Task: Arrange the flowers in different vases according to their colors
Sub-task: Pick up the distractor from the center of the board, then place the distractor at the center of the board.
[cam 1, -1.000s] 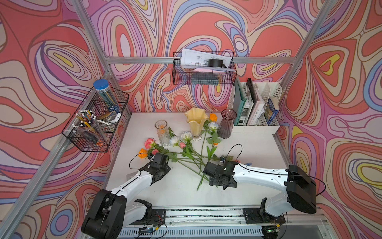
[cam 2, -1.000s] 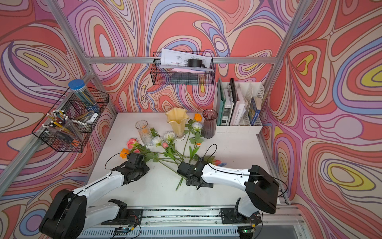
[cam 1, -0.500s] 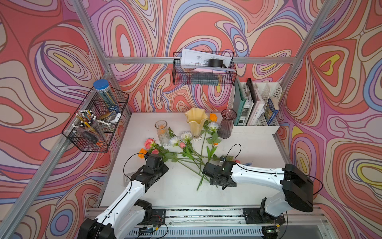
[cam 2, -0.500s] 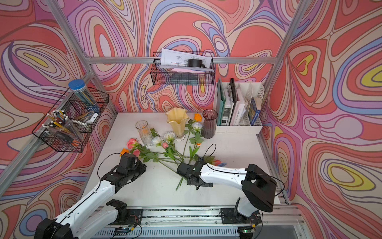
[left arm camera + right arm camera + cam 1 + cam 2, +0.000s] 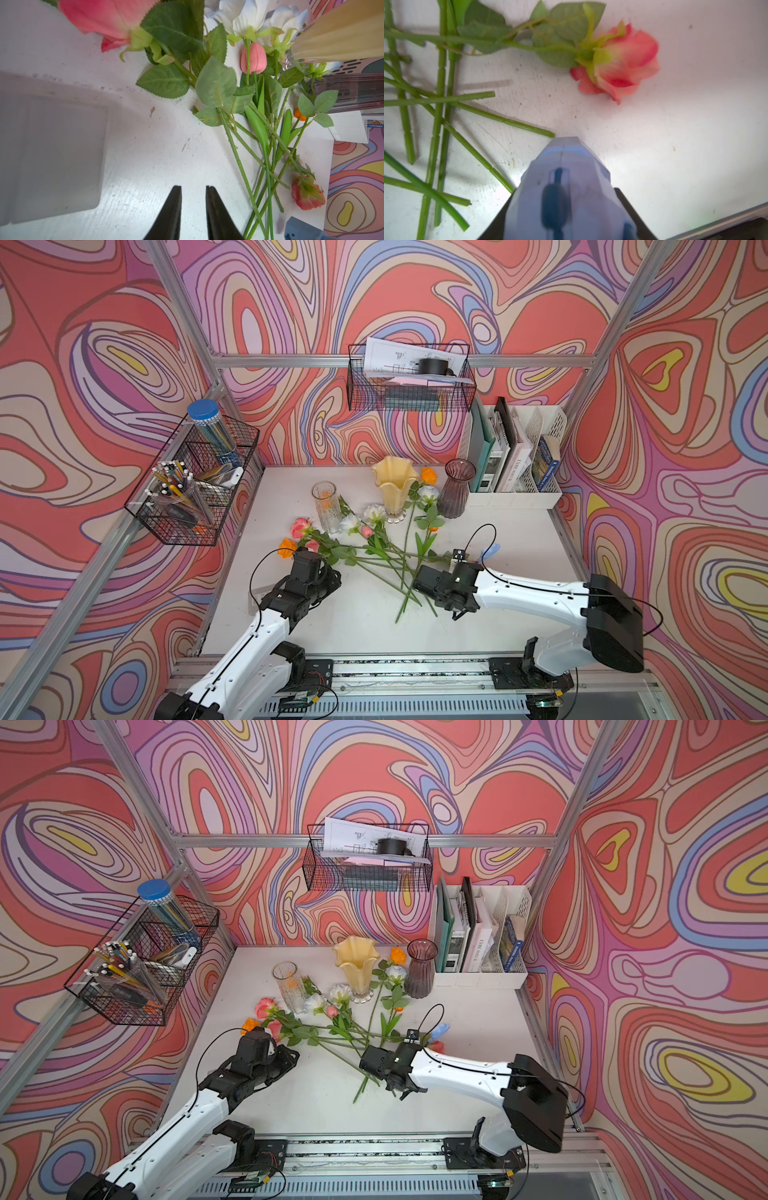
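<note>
Lying flat, pink rose (image 5: 623, 62), stem crosswise, bloom rightward; right pincer (image 5: 562, 207) around blue plastic piece (image 5: 564, 158), left pincer (image 5: 193, 189) ajar

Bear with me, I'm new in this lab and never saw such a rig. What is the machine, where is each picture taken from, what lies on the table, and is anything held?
It is a pair of white robot arms, the left arm and right arm, each ending in a two-fingered gripper. Both top views come from one camera head overhead. The two close-ups come from cameras on the wrists. On the white table lie loose flowers, pink, white and orange, stems crossing; farther back stand a clear glass vase, a yellow vase and a purple vase, none holding flowers. The left gripper is open over bare table, holding nothing. Between the black fingers of the right gripper sits a pale-blue plastic piece; whether it is clamped I cannot tell.
</note>
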`<control>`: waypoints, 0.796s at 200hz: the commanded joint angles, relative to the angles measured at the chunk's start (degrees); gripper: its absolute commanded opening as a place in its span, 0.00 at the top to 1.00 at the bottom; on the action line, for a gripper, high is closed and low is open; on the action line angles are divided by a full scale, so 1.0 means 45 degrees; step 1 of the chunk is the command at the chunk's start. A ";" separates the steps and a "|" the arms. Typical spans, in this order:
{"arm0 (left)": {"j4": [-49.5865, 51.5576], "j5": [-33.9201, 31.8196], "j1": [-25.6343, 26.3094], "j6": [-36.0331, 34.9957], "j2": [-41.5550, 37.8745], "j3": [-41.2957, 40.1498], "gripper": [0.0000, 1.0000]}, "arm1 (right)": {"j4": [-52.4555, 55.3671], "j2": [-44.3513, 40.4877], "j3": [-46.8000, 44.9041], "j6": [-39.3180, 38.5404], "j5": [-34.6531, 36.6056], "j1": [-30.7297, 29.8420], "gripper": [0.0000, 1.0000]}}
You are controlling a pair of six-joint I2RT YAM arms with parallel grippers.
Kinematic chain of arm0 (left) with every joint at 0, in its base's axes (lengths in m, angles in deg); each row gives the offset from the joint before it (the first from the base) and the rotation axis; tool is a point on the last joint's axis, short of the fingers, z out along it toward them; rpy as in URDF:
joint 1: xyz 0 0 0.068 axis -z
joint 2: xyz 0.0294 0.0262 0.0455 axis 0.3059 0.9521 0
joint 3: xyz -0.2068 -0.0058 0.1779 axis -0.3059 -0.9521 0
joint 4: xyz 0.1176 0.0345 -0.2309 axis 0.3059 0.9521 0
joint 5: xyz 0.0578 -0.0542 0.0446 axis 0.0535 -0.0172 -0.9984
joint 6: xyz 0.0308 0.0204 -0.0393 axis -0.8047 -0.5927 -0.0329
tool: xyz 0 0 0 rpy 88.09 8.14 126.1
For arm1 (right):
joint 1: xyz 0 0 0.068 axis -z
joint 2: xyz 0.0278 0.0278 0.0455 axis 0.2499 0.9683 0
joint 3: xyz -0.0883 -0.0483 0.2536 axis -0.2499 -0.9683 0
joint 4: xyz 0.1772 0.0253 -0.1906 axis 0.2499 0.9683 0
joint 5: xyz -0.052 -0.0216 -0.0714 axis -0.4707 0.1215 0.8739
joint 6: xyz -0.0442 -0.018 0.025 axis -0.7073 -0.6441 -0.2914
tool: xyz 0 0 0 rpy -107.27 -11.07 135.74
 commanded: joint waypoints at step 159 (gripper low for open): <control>-0.1289 0.1931 0.0574 -0.0879 -0.1804 -0.0756 0.37 | -0.4910 0.1421 0.0242 -0.8197 -0.1023 1.2568 0.65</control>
